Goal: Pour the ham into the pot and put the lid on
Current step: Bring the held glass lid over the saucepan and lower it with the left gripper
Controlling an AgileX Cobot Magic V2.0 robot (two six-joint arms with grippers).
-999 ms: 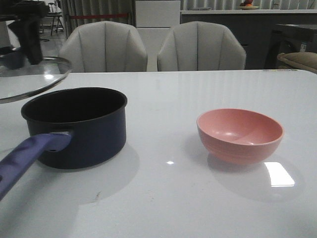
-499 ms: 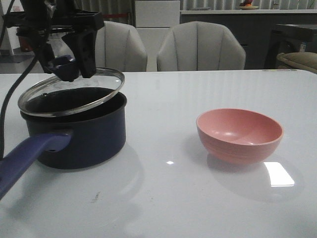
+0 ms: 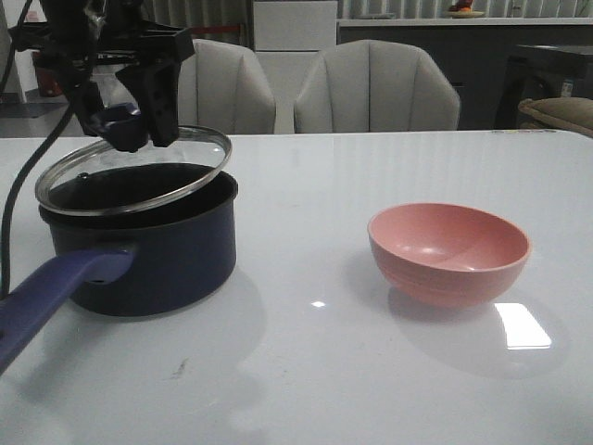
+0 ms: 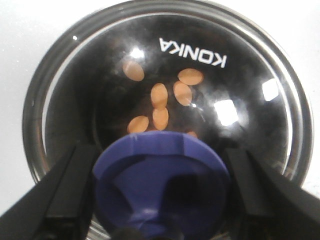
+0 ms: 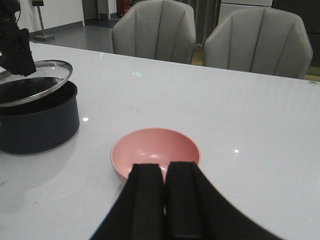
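The dark navy pot [image 3: 157, 255] with its purple-blue handle [image 3: 56, 292] stands at the table's left. The glass lid [image 3: 176, 167] hangs tilted just over it, left edge low at the rim, right edge raised. My left gripper [image 3: 125, 120] is shut on the lid's blue knob [image 4: 160, 185], one finger [image 4: 70, 192] on each side. Through the glass, several orange-pink ham slices [image 4: 160, 95] lie on the pot's bottom. My right gripper [image 5: 166, 172] is shut on nothing, hovering near the pink bowl [image 5: 156, 150], and does not show in the front view.
The pink bowl [image 3: 448, 252] stands empty to the right of the middle of the white table [image 3: 306, 371]. Two grey chairs [image 3: 375, 88] stand behind the table's far edge. The left arm's cable [image 3: 14, 199] hangs beside the pot.
My left gripper has carried the lid from the far left to above the pot. Over the last half second it has barely moved. The bowl and pot stayed put.
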